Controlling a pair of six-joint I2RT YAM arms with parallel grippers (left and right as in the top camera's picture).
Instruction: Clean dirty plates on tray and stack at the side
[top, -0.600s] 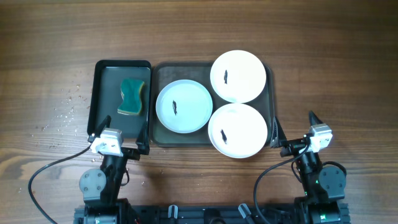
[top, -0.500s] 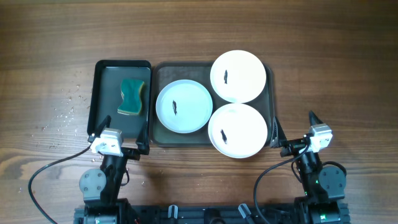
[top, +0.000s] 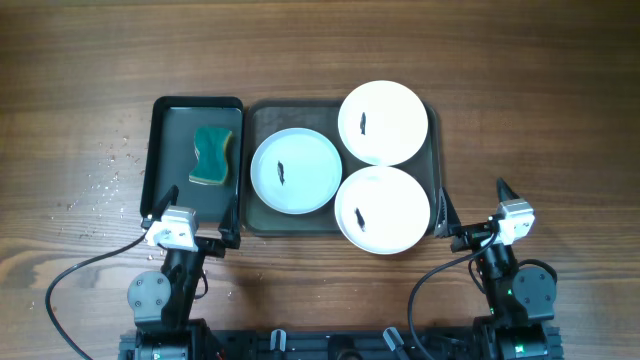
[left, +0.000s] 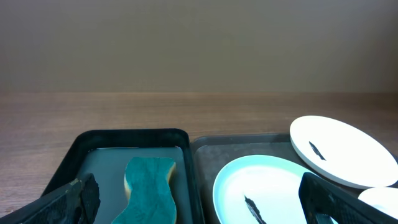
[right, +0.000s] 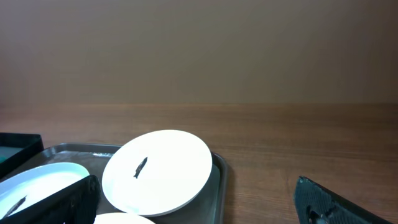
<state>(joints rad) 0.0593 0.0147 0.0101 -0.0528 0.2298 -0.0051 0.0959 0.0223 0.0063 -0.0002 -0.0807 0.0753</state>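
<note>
Table (top: 320, 50): tray (top: 265, 118), three dirty plates (top: 296, 171); black tray (top: 170, 125), sponge (top: 212, 155), perhaps wet.

Soft even light from above, overhead view sharp, white plates (top: 390, 115) bright yet detailed, faint shadows at their rims, wrist views dimmer, lower corners dark and slightly blurred.

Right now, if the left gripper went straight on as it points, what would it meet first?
Hard to say; the green sponge in the small black tray lies ahead of the open left gripper, but exact height is unclear, so it might meet the sponge or pass over it. It is high enough to clear the tray's near rim.
</note>
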